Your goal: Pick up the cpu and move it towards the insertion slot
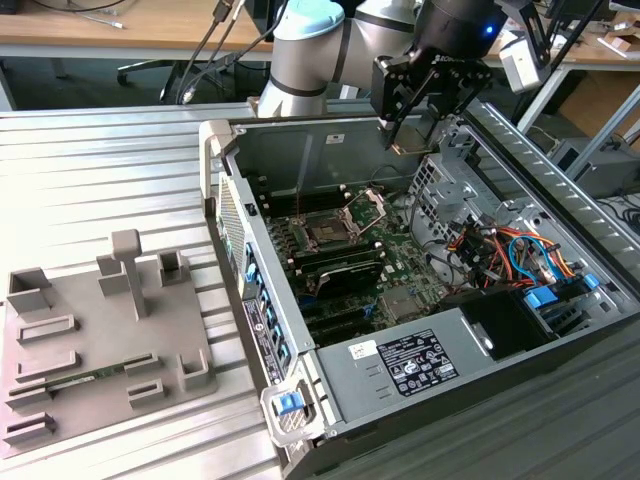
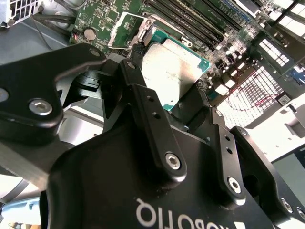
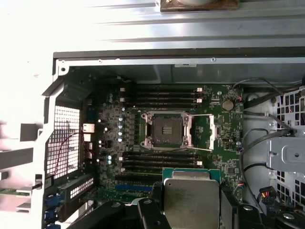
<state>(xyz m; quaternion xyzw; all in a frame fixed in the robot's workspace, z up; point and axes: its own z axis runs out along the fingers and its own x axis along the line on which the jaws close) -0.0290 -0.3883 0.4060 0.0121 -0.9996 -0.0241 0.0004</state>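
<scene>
Grey plastic makes up the tray (image 1: 95, 340) that sits on the ribbed metal table (image 1: 90, 170), far over on the exterior view's left. It has square pockets and little posts that stand up.

Next to it, more to the middle, is the big open computer case (image 1: 420, 300). Its side is off, so you can look right in at the green motherboard (image 1: 370, 265). On that board is the insertion slot (image 1: 327, 232), a dark square with a shiny metal frame. Its silver plate (image 1: 365, 208) is flipped up, so the slot is open. Long black memory slots (image 3: 164, 98) run beside it.

Up above the far wall of the case hangs the black gripper (image 1: 405, 135). It is not down in the case. It is well apart from the slot.

The gripper's two fingers (image 2: 143, 102) are closed on the cpu (image 2: 172, 71), pinching it by its edges. The cpu's silvery top face with its thin green rim shows in both wrist views.

Orange and blue wires (image 1: 510, 250) sit on the exterior view's right side of the case.
</scene>
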